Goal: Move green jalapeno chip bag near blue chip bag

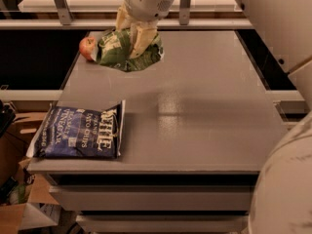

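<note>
Up near the bench's [204, 106] far edge, the gripper [132, 35] clasps the green bag [114, 56], well apart from the blue bag [78, 133].

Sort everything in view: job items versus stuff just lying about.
Job: green jalapeno chip bag, clamped in the gripper over the far left of the table; blue chip bag, near-left corner.
Lying about: apple, just left of the held bag.

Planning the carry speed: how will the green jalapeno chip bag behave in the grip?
Probably floppy: the green jalapeno chip bag crumples and sags around the gripper, shut on it above the table, far left. Likely light, since a pinch holds it. The glossy film may slip, so move gently toward the blue chip bag.
</note>
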